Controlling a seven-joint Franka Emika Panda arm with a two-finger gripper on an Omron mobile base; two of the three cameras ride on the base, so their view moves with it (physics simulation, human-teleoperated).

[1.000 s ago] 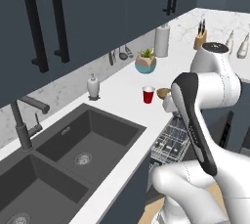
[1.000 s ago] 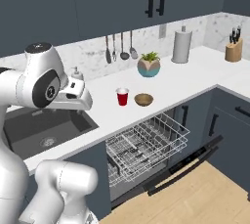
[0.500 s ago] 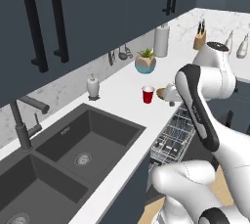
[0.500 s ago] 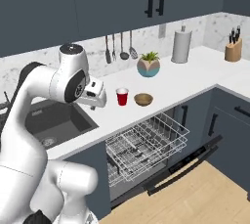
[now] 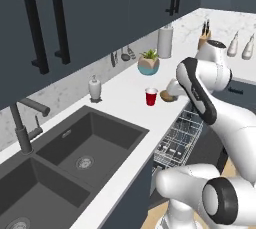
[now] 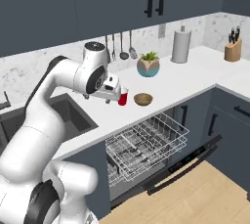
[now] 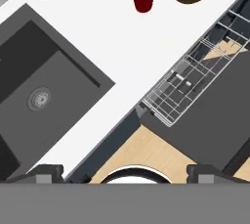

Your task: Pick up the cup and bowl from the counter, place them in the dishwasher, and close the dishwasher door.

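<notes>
While the white arm's two-finger gripper (image 7: 125,171) hangs above the counter edge with its dark fingertips spread wide and nothing between them, the small red tapered cup with a white rim (image 5: 151,96) stands upright on the long white marble-look counter (image 5: 120,103), just beside a shallow tan bowl (image 6: 143,99) that sits apart from it. Below that stretch of counter the dishwasher (image 6: 146,142) has its grey-white wire rack pulled out, and its dark slate-blue door with a black bar handle (image 6: 188,165) is folded down towards the pale wood floor (image 6: 205,198). Further along stand a teal-and-tan plant pot (image 6: 148,65) and a dark double sink (image 5: 70,158).
</notes>
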